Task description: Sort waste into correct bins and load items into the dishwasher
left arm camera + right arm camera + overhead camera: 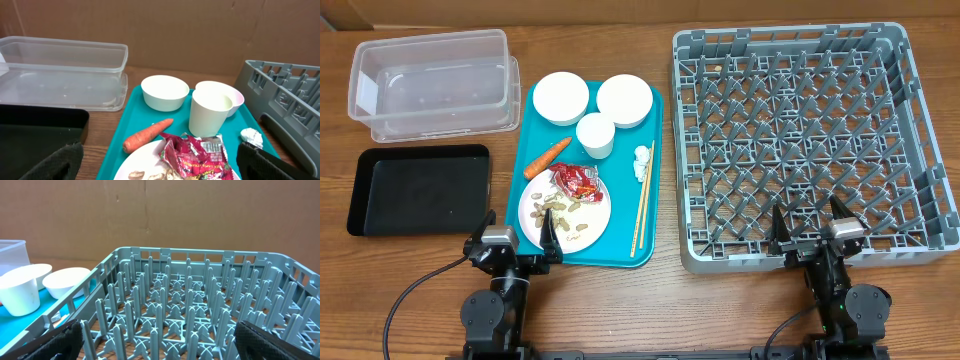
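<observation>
Straight down is open over the clear tub [430,85] and the black tray [415,190], with only a thin strip of table [650,310] between them. The teal tray [620,247] is crowded. At its far end the left-hand bowl [561,98], right-hand bowl [624,100] and cup [595,135] bunch tight, with barely a gap. The carrot [547,157] lies just beside the plate [598,205], and the red wrapper [577,180] sits on its far edge. The chopsticks [642,200] hug the tray's right rim. A narrow bare lane separates the tray from the dish rack [740,258], whose near wall lies below the wide-spread right gripper [810,238]. Beyond it are rows of pegs with slim channels between them.
</observation>
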Action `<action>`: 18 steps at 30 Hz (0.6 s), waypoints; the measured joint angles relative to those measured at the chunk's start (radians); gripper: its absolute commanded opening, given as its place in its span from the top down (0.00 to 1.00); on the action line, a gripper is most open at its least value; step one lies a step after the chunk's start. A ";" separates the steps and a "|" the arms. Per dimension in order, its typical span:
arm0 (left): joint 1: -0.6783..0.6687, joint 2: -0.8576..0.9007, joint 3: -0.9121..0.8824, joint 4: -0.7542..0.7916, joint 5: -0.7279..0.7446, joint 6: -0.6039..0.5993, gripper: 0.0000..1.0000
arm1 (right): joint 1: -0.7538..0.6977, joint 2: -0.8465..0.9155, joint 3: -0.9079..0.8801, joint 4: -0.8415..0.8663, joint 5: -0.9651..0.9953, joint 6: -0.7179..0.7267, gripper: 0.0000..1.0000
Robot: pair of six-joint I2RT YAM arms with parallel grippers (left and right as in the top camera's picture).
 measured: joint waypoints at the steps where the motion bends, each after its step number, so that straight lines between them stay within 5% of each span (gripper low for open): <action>1: 0.000 0.000 0.000 0.000 0.000 0.000 0.00 | 0.000 0.000 0.000 0.000 0.000 0.000 0.00; 18: 0.000 0.000 0.000 0.000 -0.003 0.000 0.00 | 0.000 0.000 0.000 0.029 -0.023 0.031 0.00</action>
